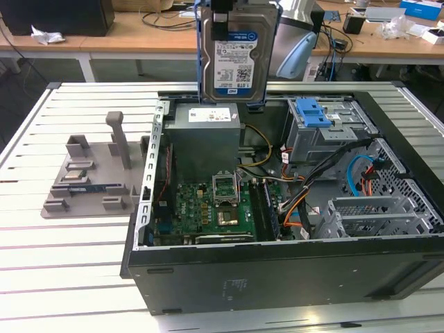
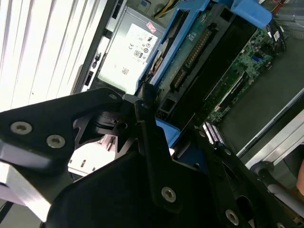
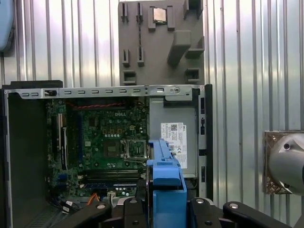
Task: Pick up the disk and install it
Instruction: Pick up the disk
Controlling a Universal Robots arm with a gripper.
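The disk (image 1: 237, 59) hangs upright at 12 o'clock in the exterior view, raised in the air with its white-and-blue label facing the camera. Its blue frame (image 3: 164, 183) is seen edge-on in the first wrist view. The fingers (image 1: 220, 19) are closed on the disk's upper end and pinch it by that frame. In the first wrist view, black finger parts sit tight against both sides of the blue edge. At 6 o'clock from the disk in the exterior view is a grey power supply (image 1: 206, 142), mounted in the rear corner of an open black computer case (image 1: 277, 277) that lies on its side. The first wrist view shows the disk well above this case and touching none of it. Further toward 6 o'clock lies the green motherboard (image 1: 208, 208), with its bare processor socket (image 1: 225, 187) near the middle. At about 4 o'clock from the disk stands a grey metal drive bay (image 1: 326, 142) topped by a blue latch (image 1: 312, 112). Orange and black cables (image 1: 295, 208) trail from below the bay toward the motherboard. An open metal cage (image 1: 374, 215) sits in the case at about 4 o'clock from the picture's centre. Outside the case, at 9 o'clock, a grey tray (image 1: 83, 184) with slots and one upright post rests on the white slatted desk (image 1: 69, 277), just beside the case wall.
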